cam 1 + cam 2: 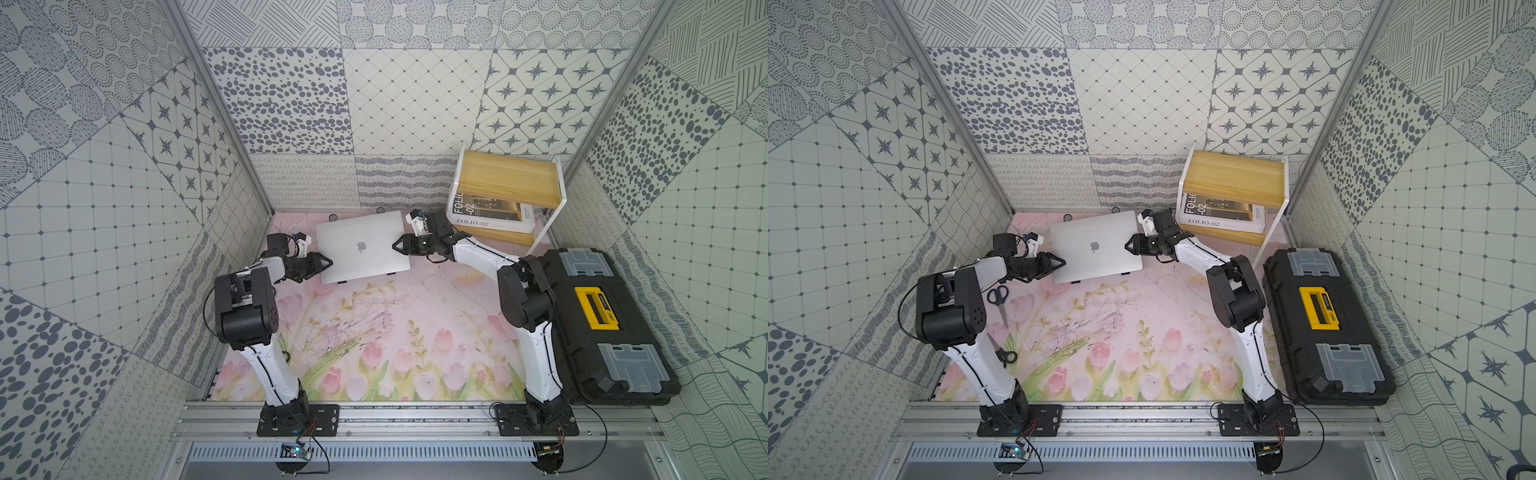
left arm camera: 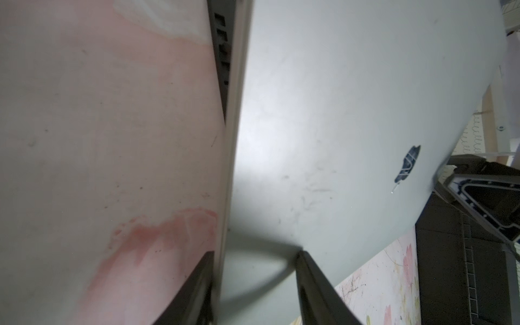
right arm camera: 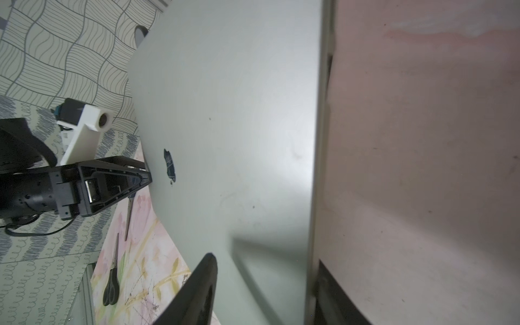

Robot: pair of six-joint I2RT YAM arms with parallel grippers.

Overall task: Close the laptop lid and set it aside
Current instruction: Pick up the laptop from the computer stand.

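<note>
Left claw (image 1: 328, 262) and right claw (image 1: 395, 244) each sit half-closed astride a side edge of the closed laptop (image 1: 361, 230) at the back of the worktop (image 1: 374, 332); whether they already pinch I cannot tell, so squeeze evenly and lift level together.
</note>
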